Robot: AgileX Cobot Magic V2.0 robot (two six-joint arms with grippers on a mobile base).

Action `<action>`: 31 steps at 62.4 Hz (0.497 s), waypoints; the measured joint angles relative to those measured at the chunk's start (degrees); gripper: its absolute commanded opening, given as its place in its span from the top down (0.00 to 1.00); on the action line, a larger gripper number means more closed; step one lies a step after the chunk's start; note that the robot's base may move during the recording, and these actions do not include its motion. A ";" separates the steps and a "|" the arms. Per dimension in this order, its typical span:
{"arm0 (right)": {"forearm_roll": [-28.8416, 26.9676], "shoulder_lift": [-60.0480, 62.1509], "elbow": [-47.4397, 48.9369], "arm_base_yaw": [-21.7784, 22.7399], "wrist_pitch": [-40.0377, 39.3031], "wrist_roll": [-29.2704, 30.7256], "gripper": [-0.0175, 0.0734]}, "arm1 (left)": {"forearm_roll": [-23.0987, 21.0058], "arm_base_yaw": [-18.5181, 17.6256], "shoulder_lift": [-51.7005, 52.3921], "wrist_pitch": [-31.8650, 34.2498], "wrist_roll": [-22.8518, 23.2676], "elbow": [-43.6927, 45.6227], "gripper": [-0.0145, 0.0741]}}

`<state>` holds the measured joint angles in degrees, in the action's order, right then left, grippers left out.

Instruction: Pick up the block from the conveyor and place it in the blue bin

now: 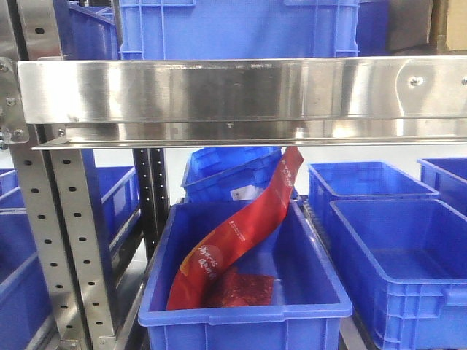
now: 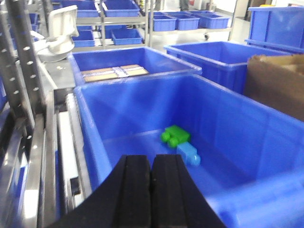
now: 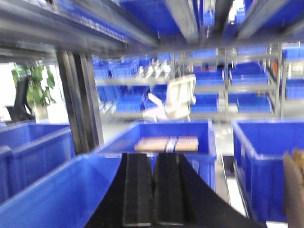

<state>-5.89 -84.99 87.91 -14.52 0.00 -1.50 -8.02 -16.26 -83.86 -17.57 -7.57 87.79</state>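
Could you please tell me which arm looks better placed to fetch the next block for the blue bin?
Neither clearly, as no conveyor shows. Both are empty: the left hand is shut above the blue plastic bin holding the green block; the right hand is shut too.

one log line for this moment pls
left gripper shut, empty, over blue bin | green block and blue block inside | right gripper shut, empty

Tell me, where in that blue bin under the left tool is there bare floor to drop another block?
In the blue bin, floor is bare left of the green block and light blue block, toward the left wall. Those two touch right of centre, crowding that spot. The left tool is shut, empty.
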 measured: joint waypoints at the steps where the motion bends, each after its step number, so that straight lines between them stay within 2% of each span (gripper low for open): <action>1: 0.00 0.43 -0.52 0.00 0.00 0.00 0.99 | 0.00 0.00 1.01 0.51 0.00 -1.42 0.96; 16: 0.00 7.74 -15.11 0.00 -4.28 0.00 0.99 | -0.08 2.81 13.70 8.60 0.00 -19.07 0.96; 31: 0.00 16.18 -32.52 0.00 -8.91 0.00 0.99 | -0.08 9.41 25.67 10.25 0.00 -34.82 0.96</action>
<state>-5.89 -68.81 55.39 -14.52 -8.91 -1.50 -8.11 -6.84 -58.19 -7.32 -7.57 52.98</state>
